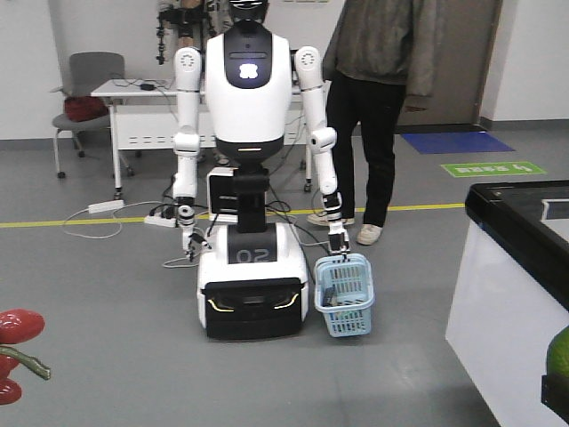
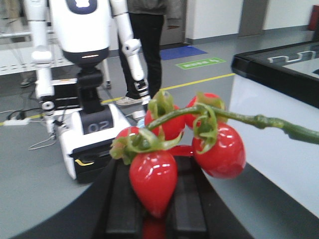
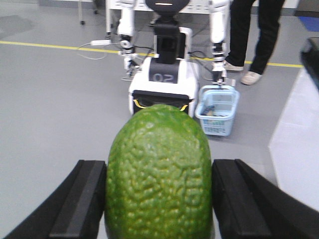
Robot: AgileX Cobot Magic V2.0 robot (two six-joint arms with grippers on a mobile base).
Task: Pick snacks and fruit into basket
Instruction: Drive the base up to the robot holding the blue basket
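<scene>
My left gripper (image 2: pixel 154 201) is shut on a glossy red fruit (image 2: pixel 154 179), a cluster of red lobes on a green stem (image 2: pixel 259 121). In the front view the red fruit (image 1: pixel 13 342) shows at the lower left edge. A bumpy green fruit (image 3: pixel 159 174) sits upright in my right gripper (image 3: pixel 159 199), whose black fingers (image 3: pixel 82 199) press both its sides. It also shows as the green fruit (image 1: pixel 558 351) at the right edge. The light blue basket (image 1: pixel 347 322) hangs from another robot's hand just above the floor. In the right wrist view the basket (image 3: pixel 217 127) holds something indistinct. The snacks are out of view.
A white robot marked 02 (image 1: pixel 249 267) faces me across the grey floor, with a person (image 1: pixel 382 98) behind it. A white counter with a black rim (image 1: pixel 507 294) stands on the right. Cables and a power strip (image 1: pixel 107 206) lie by a yellow floor line.
</scene>
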